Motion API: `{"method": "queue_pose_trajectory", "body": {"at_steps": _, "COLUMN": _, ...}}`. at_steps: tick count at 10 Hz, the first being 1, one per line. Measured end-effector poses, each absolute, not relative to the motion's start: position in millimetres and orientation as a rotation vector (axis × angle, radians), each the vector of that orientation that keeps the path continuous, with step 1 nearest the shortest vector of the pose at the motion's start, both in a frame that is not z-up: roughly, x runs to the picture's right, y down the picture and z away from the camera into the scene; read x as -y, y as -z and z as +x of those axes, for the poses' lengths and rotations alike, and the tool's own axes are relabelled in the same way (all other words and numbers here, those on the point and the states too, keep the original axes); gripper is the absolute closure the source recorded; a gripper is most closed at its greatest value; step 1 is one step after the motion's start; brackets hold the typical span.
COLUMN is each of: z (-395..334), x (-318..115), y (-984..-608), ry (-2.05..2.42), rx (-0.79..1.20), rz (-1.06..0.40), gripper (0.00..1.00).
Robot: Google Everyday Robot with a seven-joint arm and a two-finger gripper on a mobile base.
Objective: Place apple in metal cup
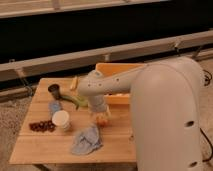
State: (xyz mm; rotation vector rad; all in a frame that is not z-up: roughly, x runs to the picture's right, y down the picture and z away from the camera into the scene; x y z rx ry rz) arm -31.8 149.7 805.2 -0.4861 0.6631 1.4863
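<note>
White robot arm [165, 115]: bulky, fills right side of view, forearm reaching left over the counter and bending downward near counter centre

Wooden counter [45, 147]: light boards, carries everything below

Yellow-orange box [117, 70]: at the back of the counter, partly hidden behind the forearm

Blue-grey cloth [86, 140]: crumpled, near front edge, just front-left of the arm's end

White cup [61, 120]: upright, left of centre, between cloth and metal cup

Pincer [101, 113]: pointing down at counter centre, directly over the apple; partly open

Green curved piece [74, 101]: lying flat, just left of the arm's wrist

Dark red cluster [41, 126]: low heap at the left, just beside the white cup

Metal cup [55, 91]: dark grey, upright, back-left of the counter, well apart from the pincer

Apple [103, 120]: yellowish-orange, right beneath the pincer at counter centre, low over or on the counter surface, cannot tell which; not in the metal cup

Pale yellow piece [74, 83]: back of counter, right of metal cup

Small blue item [55, 106]: between metal cup and white cup
</note>
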Motion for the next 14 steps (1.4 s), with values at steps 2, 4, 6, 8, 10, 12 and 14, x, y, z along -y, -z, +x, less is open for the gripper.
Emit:
{"method": "queue_pose_trajectory", "body": {"at_steps": 2, "z": -33, "x": -154, "y": -815, "ry": -1.485, "rx": -0.668, "rz": -0.491, "gripper": 0.35}}
{"method": "queue_pose_trajectory", "body": {"at_steps": 4, "z": -32, "x": -157, "y": -824, "ry": -1.481, "rx": -0.669, "rz": -0.485, "gripper": 0.35}}
{"method": "queue_pose_trajectory", "body": {"at_steps": 6, "z": -30, "x": -161, "y": -833, "ry": -1.469, "rx": -0.679, "rz": -0.471, "gripper": 0.35}}
{"method": "queue_pose_trajectory", "body": {"at_steps": 8, "z": -26, "x": -164, "y": -839, "ry": -1.467, "rx": -0.685, "rz": -0.461, "gripper": 0.35}}
{"method": "queue_pose_trajectory", "body": {"at_steps": 10, "z": -24, "x": -170, "y": -843, "ry": -1.467, "rx": -0.682, "rz": -0.465, "gripper": 0.39}}
{"method": "queue_pose_trajectory", "body": {"at_steps": 12, "z": -21, "x": -174, "y": -845, "ry": -1.466, "rx": -0.683, "rz": -0.473, "gripper": 0.58}}
{"method": "queue_pose_trajectory", "body": {"at_steps": 14, "z": -20, "x": -177, "y": -843, "ry": -1.461, "rx": -0.682, "rz": -0.489, "gripper": 0.78}}
